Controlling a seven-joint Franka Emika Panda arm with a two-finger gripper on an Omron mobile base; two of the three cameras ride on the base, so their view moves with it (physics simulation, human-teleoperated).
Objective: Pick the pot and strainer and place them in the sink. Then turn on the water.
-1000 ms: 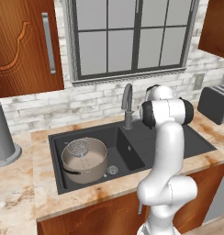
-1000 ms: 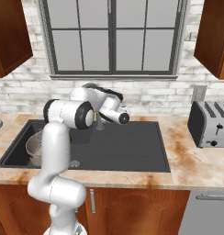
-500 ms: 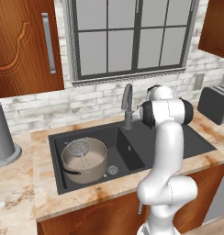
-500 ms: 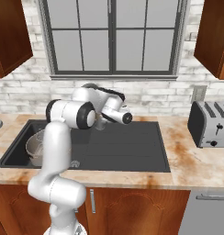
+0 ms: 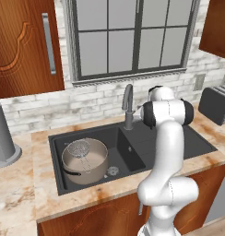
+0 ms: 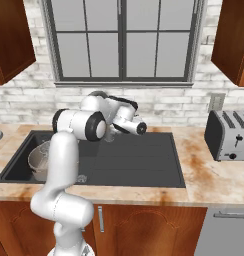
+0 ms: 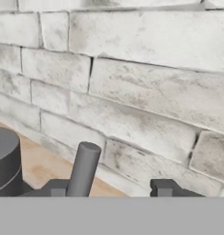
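Now my jaws straddle the tap lever, not yet clenched; I'd close squarely, then swing it gently.

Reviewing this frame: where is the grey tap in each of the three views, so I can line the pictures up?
Left base view: the tap rises behind the sink, just left of the arm's elbow.
Right base view: the arm hides nearly all of it; its foot shows below the forearm.
Hand view: its lever stands at bottom left, base beside it.
Shared landmark: the white brick wall.
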